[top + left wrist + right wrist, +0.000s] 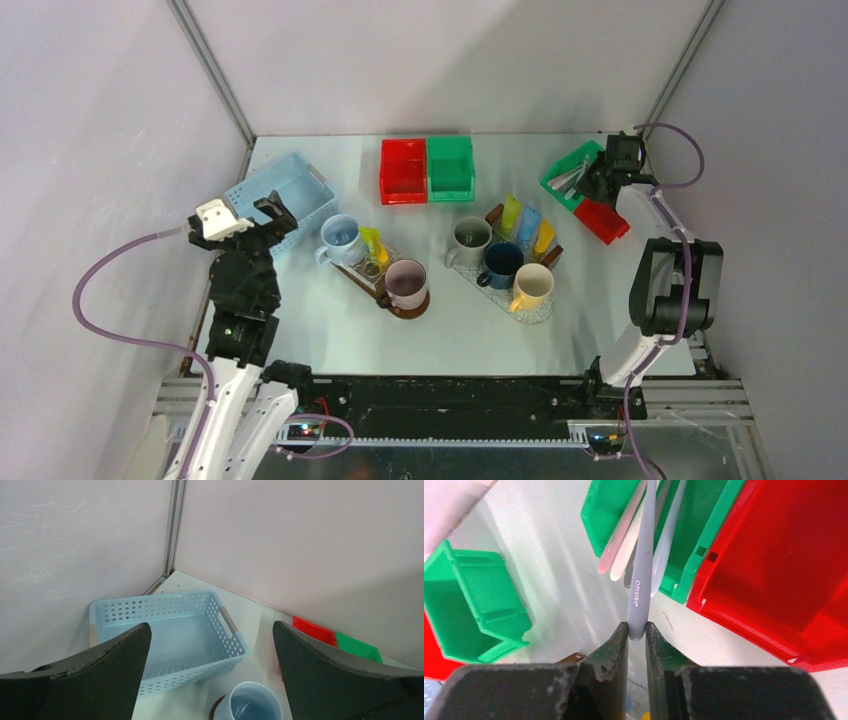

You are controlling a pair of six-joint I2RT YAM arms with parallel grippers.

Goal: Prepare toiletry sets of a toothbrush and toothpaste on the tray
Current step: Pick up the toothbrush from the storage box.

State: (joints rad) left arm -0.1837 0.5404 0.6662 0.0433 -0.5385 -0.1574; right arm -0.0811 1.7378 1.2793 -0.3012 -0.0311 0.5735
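My right gripper (637,630) is shut on the tip of a grey toothbrush's handle (639,580). The brush sticks out of a green bin (684,555) that holds several more pale toothbrushes (624,550). In the top view this gripper (598,180) is at the green bin (565,165) at the back right. Lime green (510,213), light blue (528,226) and orange (545,237) tubes lie on the right tray (540,312). A yellow tube (373,246) lies on the left tray (357,279). My left gripper (247,224) is open and empty above the blue basket's near edge.
Mugs stand on both trays: blue (340,238) and pink (406,283) on the left, grey (470,238), dark blue (500,263) and cream (532,286) on the right. A blue basket (165,630) sits at the back left. Red (403,170) and green (451,167) bins sit at the back middle. A red bin (774,565) adjoins the toothbrush bin.
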